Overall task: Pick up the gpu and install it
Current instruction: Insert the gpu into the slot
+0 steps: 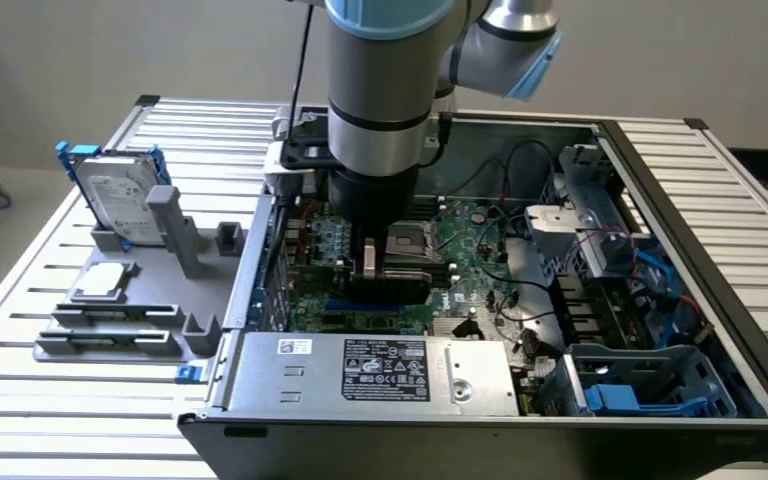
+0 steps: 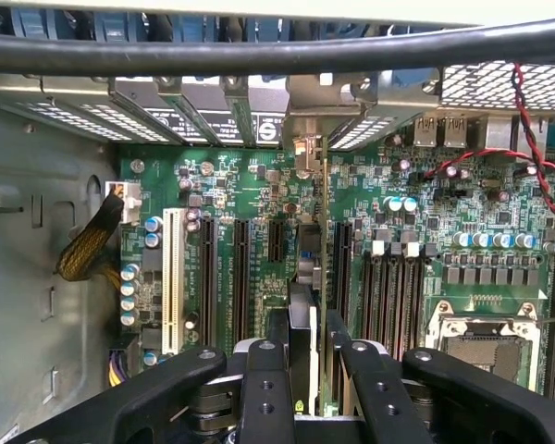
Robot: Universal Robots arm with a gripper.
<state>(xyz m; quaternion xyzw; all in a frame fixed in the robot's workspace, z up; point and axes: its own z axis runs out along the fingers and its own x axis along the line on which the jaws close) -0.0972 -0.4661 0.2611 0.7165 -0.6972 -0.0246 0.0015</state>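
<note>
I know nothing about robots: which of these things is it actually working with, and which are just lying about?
In the job:
- gripper, closed on the gpu, which is held edge-on
- black slots on the motherboard

Just lying about, outside the case:
- hard drive in its blue frame
- silver chip
- grey rack

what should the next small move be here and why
Probably press the gpu straight down a little: the pincer grips it on edge, upright over the black slots of the motherboard, and I cannot tell whether it is seated.
</note>
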